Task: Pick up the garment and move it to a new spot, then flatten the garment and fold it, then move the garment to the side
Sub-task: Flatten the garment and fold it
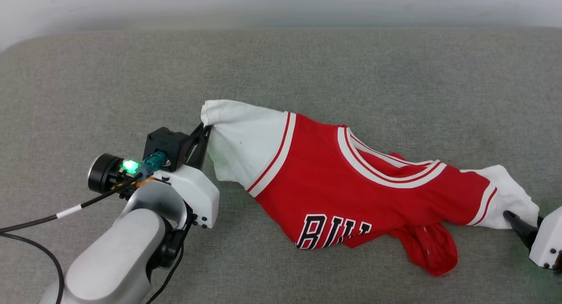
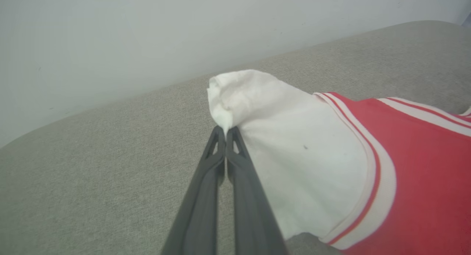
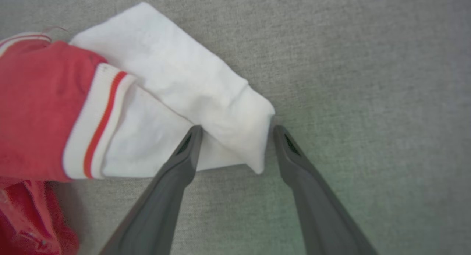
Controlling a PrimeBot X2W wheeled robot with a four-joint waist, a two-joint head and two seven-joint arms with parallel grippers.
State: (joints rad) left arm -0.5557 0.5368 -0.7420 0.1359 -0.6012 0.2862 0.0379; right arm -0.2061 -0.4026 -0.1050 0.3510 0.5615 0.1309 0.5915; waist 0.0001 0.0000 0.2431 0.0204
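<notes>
The garment (image 1: pixel 351 181) is a red jersey T-shirt with white sleeves and black letters, lying crumpled across the grey cushion (image 1: pixel 281 67). My left gripper (image 1: pixel 205 129) is shut on the cuff of the left white sleeve (image 2: pixel 294 144), and in the left wrist view the gripper (image 2: pixel 225 131) pinches a fold of white cloth at its tips. At the lower right my right gripper (image 1: pixel 511 218) stands open. In the right wrist view the gripper (image 3: pixel 237 128) straddles the corner of the other white sleeve (image 3: pixel 176 89), one fingertip (image 3: pixel 195 131) over the cloth and the other beside it.
The grey fabric surface stretches all around the shirt. A pale wall (image 2: pixel 147 34) rises behind its far edge. A black cable (image 1: pixel 39 247) trails from my left arm at the lower left.
</notes>
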